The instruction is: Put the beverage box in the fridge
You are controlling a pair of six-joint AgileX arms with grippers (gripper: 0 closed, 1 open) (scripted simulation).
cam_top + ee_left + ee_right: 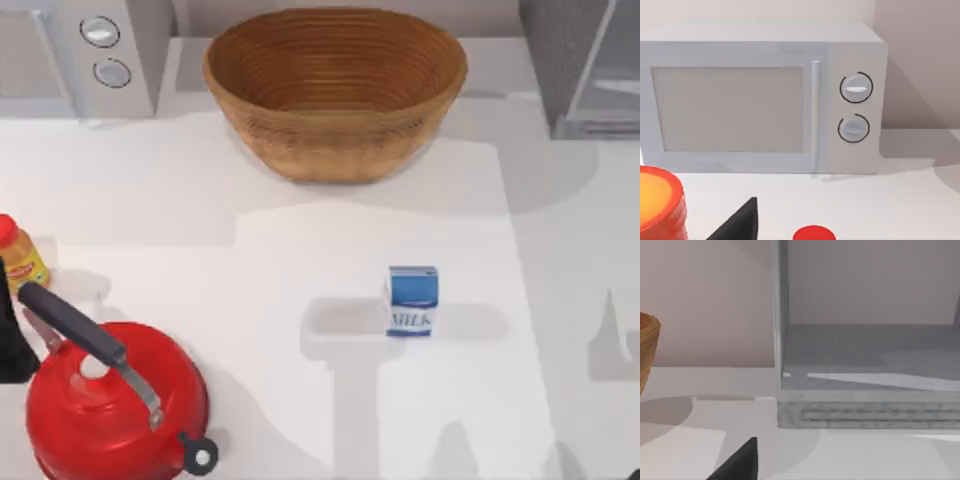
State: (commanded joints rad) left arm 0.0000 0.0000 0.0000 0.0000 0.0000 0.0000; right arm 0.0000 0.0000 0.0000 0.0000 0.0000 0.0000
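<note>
The beverage box, a small carton with a blue top and "MILK" on its white lower half, stands upright on the white table, right of centre. The fridge sits at the back right corner; in the right wrist view the fridge shows its grey inside above a speckled base. My left arm is parked at the table's left edge beside the red kettle, far from the carton. A dark part of my left gripper and of my right gripper pokes into each wrist view, holding nothing I can see.
A large wicker basket stands at the back centre, between a pale microwave with two dials and the fridge. A red kettle with a dark handle fills the front left, with a red-capped, yellow-labelled bottle behind it.
</note>
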